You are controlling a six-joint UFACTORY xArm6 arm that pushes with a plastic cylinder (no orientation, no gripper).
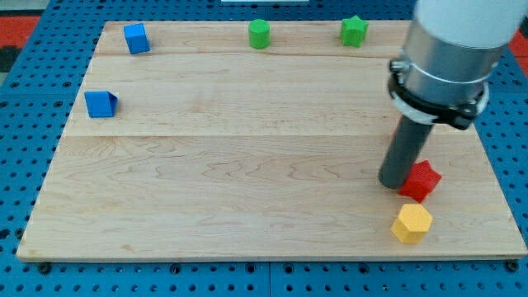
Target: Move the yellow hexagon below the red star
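My tip [395, 183] rests touching the red star's [421, 181] left side (no gripper, just a bare rod holding nothing). The yellow hexagon [411, 223] already sits just below the star; any nudge should stay gentle.

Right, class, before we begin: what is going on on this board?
My tip rests on the wooden board, right beside the red star on its left. The yellow hexagon already lies just below the star. Two blue blocks and two green blocks sit far off, untouched.
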